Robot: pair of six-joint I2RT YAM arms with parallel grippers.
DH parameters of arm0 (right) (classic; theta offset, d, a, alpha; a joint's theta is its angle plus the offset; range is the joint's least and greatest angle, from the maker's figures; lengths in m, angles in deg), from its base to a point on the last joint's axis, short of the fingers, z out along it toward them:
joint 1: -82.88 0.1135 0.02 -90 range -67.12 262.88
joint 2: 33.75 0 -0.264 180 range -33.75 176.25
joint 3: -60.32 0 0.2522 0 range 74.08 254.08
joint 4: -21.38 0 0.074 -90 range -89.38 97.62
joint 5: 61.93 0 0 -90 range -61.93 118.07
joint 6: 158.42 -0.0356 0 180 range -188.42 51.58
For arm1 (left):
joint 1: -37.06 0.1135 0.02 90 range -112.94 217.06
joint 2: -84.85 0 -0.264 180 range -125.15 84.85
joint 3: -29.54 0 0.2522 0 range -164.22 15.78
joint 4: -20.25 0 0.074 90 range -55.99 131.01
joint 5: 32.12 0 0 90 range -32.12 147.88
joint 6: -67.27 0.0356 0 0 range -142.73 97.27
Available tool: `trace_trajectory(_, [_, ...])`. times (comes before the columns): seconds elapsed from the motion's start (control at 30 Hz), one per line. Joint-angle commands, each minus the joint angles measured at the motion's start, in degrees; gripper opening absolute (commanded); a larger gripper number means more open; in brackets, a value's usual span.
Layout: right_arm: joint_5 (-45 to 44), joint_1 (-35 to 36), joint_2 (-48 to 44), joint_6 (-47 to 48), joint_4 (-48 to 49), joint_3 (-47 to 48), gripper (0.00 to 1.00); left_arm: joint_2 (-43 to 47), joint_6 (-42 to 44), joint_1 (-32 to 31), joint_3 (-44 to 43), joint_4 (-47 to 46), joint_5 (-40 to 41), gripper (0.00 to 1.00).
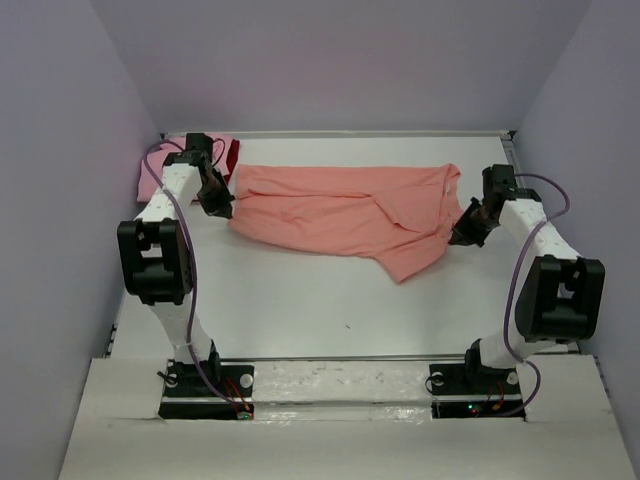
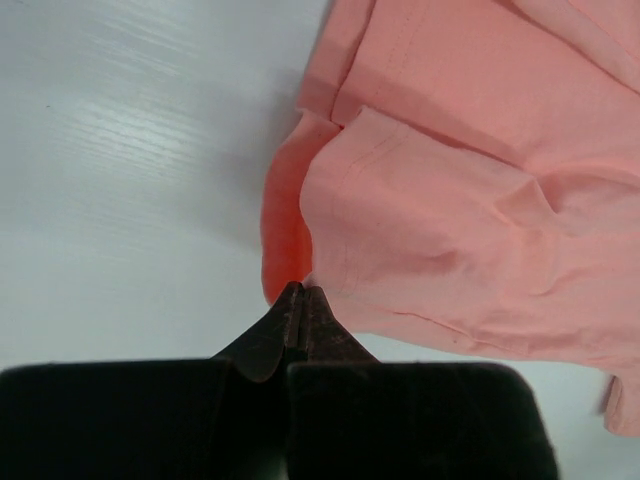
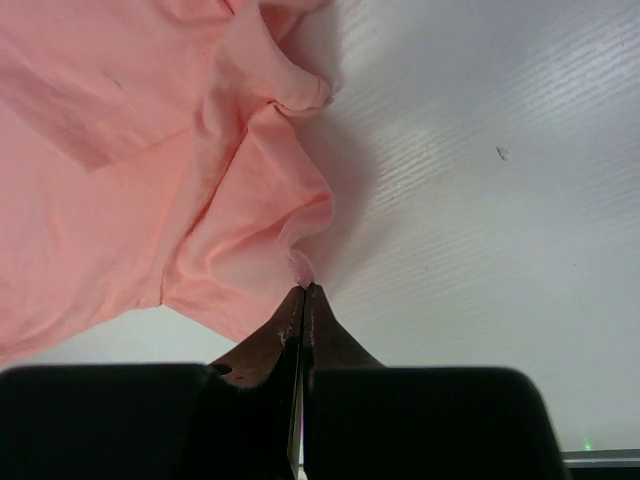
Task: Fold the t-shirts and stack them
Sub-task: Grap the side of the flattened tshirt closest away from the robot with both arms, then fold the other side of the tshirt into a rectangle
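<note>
The salmon-orange t-shirt point(image 1: 340, 215) lies spread and rumpled across the back half of the table, one flap trailing toward the front at its right. My left gripper point(image 1: 220, 208) is at the shirt's left edge. In the left wrist view this gripper point(image 2: 298, 290) is shut, with a corner of the shirt point(image 2: 470, 190) meeting its tips. My right gripper point(image 1: 463, 237) is at the shirt's right edge. The right wrist view shows it point(image 3: 306, 288) shut on a puckered bit of hem point(image 3: 250, 210). A lighter pink t-shirt point(image 1: 150, 185) and a dark red one point(image 1: 231, 153) lie at the back left, partly hidden by the left arm.
White table point(image 1: 320, 310) inside lavender walls that close in at the back and both sides. The arm bases sit on the near edge, the left point(image 1: 205, 385) and the right point(image 1: 475, 385). A small dark speck point(image 1: 347, 324) lies on the table in front of the shirt.
</note>
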State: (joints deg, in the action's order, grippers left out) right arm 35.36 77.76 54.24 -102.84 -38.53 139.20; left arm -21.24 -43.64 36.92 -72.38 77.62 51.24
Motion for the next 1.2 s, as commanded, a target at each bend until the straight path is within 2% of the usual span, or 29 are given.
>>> trace_trajectory(0.0, [-1.2,0.5,2.0,1.4,-1.0,5.4,0.00,2.4,-0.3,2.1,0.0,2.1,-0.2,0.00])
trace_trajectory(0.2, [-2.2,0.5,4.3,2.1,-2.4,9.7,0.00,2.5,-0.1,3.5,-0.6,2.7,0.8,0.00])
trace_trajectory(0.63, [-3.4,-0.1,6.2,2.8,-2.9,12.9,0.00,1.7,-0.3,4.7,-0.4,2.5,1.1,0.00])
trace_trajectory(1.17, [-3.8,-0.1,11.3,2.9,-4.3,22.8,0.00,-4.4,-1.0,5.1,-12.2,5.4,1.1,0.00])
